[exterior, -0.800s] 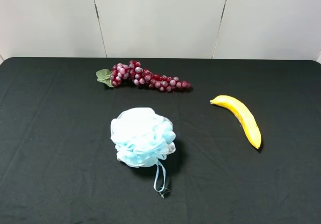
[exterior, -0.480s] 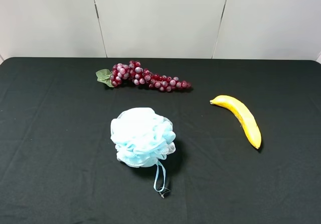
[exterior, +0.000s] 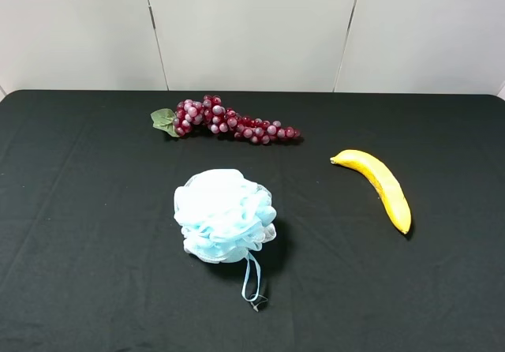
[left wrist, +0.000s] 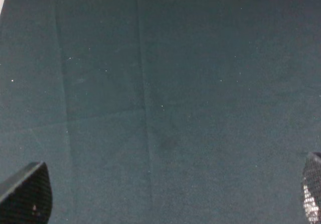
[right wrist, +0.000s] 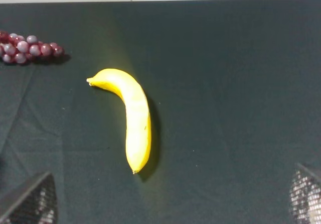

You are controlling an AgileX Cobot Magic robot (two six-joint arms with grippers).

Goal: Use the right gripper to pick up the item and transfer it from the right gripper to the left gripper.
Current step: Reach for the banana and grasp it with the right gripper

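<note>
You saw nothing shift in the last second: the banana lay untouched on the black cloth, well right of the pouf. The right gripper stood off from it, jaws spread wide; the left gripper was spread too. Your pick had not begun.

Grapes behind pouf; banana to its right.

Red grape bunch beyond blue pouf
</note>
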